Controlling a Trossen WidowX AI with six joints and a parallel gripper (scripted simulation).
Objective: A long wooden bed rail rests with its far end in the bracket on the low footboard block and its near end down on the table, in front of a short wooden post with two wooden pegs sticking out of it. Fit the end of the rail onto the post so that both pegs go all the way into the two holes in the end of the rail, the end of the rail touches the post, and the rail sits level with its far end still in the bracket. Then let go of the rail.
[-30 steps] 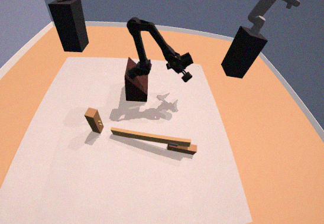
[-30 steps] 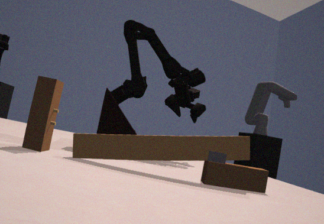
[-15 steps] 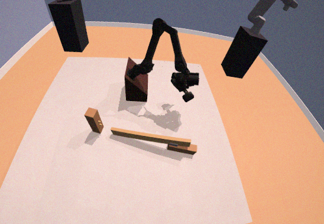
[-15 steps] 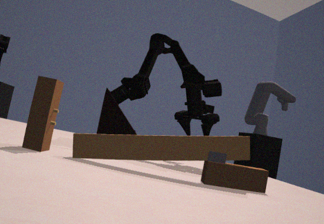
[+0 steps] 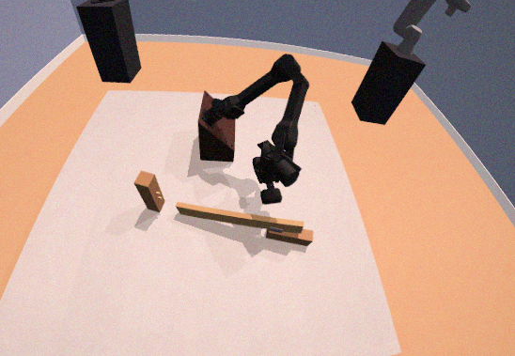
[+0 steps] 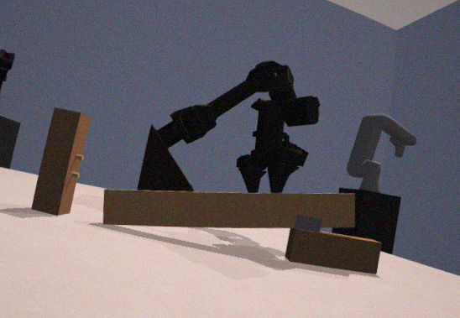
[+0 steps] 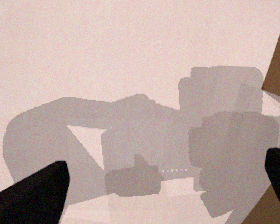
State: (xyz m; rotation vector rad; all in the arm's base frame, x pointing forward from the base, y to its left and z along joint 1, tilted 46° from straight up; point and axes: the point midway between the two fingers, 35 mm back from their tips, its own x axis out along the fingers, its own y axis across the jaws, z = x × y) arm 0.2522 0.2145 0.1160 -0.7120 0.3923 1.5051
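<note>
The rail [image 7: 273, 183] is cut off at the wrist view's right edge.

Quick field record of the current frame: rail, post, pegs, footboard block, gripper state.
rail: one end on the footboard block, the other end low, short of the post
post: upright, apart from the rail
pegs: two, bare, facing the rail's end
gripper: open, holding nothing, pointing down behind the rail in the exterior view
fingers: spread wide, only table between them in the wrist view
fit: not yet done
</note>
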